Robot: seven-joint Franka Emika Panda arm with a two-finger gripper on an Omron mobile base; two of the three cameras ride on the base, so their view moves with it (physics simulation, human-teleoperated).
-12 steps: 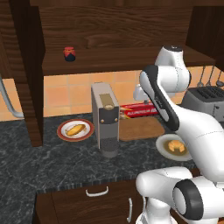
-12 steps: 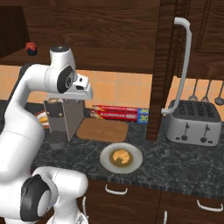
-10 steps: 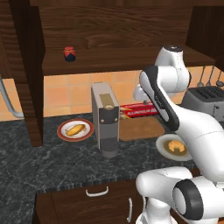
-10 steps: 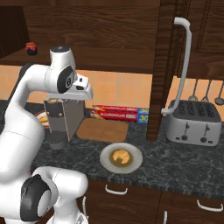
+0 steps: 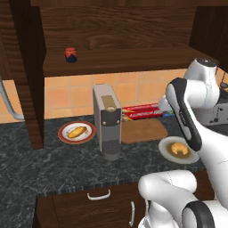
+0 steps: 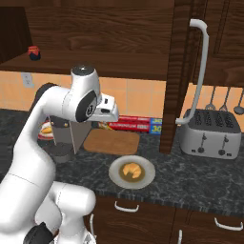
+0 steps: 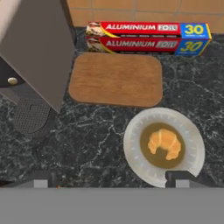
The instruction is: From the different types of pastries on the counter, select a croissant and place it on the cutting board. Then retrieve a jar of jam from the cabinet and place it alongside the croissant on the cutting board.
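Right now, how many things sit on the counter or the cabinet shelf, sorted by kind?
Pastries: 2, the croissant and the bun
Plates: 2, the grey plate and the white plate with a red-brown rim
Cutting board: 1
Jar of jam: 1
Foil box: 1
Coffee machine: 1
Toaster: 1
Total: 9

Croissant (image 7: 165, 145) on plate (image 7: 135, 151), before cutting board (image 7: 116, 79); foil box (image 7: 148, 36) behind board; jar (image 5: 71, 54) on cabinet shelf (image 5: 124, 61).

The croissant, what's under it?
The croissant lies on a round plate with a brownish middle, and the plate rests on the dark counter. The part of the plate right beneath the croissant is covered.
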